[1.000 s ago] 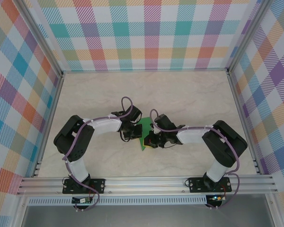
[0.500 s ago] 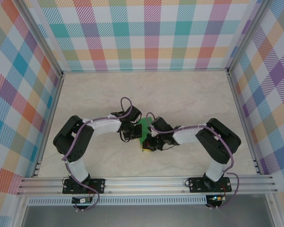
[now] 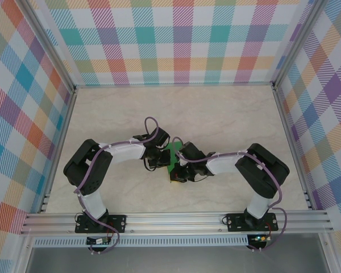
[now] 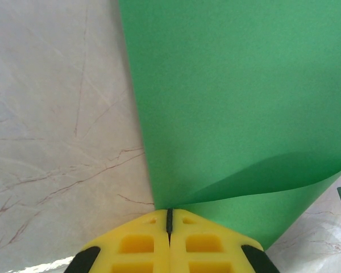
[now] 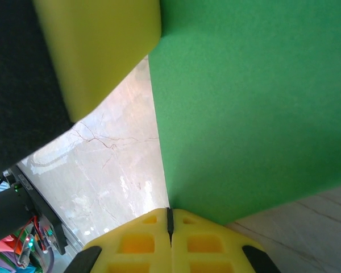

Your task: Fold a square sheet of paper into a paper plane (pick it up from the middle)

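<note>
The square sheet of paper (image 3: 172, 154) is bright green and folded, lying on the marble table between the two wrists, which cover most of it. In the left wrist view the paper (image 4: 227, 102) has a straight left edge and a loose upper layer curling up at lower right. My left gripper (image 4: 169, 211) is shut, its yellow tips touching the bottom end of that edge. My right gripper (image 5: 169, 210) is shut too, its tips at the paper's (image 5: 250, 108) near corner. No paper shows between either pair of jaws. From above, the left gripper (image 3: 161, 162) and right gripper (image 3: 175, 172) nearly meet.
One yellow finger of the left gripper (image 5: 96, 51) looms close in the right wrist view. Checked walls and an aluminium frame (image 3: 176, 219) enclose the marble table (image 3: 216, 114). Both arm bases stand at the near edge.
The right arm has lowered its gripper a little, covering the green paper much as before. The left arm has hardly moved. Both grippers stayed shut.
</note>
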Robot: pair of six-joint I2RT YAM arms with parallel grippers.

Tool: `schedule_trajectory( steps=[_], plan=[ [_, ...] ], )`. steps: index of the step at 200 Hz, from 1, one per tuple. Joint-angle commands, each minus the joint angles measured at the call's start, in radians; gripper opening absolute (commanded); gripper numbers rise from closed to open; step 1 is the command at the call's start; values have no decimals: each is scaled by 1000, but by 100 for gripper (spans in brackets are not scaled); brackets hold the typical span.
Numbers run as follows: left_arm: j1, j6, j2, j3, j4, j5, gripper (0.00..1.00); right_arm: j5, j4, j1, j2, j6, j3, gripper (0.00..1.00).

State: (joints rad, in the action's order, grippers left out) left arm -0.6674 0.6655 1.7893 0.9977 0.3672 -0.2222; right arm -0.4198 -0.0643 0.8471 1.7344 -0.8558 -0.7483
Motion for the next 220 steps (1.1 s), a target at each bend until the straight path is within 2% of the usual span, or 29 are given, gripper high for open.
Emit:
schedule_trajectory(
  steps=[1,33,97,160,220],
  plan=[
    [3,9,95,-81,153,191,0,1,81,38,17,32,20,0],
    [3,8,94,-77,156,193,0,1,83,44,-38,42,49,1],
    [3,-2,87,-62,161,183,0,120,97,-1,-136,22,6,1],
    [3,-39,66,-54,143,150,0,121,87,-48,-12,51,-89,0],
    [3,-81,11,27,154,148,0,123,47,-49,41,9,-48,0]
  ],
)
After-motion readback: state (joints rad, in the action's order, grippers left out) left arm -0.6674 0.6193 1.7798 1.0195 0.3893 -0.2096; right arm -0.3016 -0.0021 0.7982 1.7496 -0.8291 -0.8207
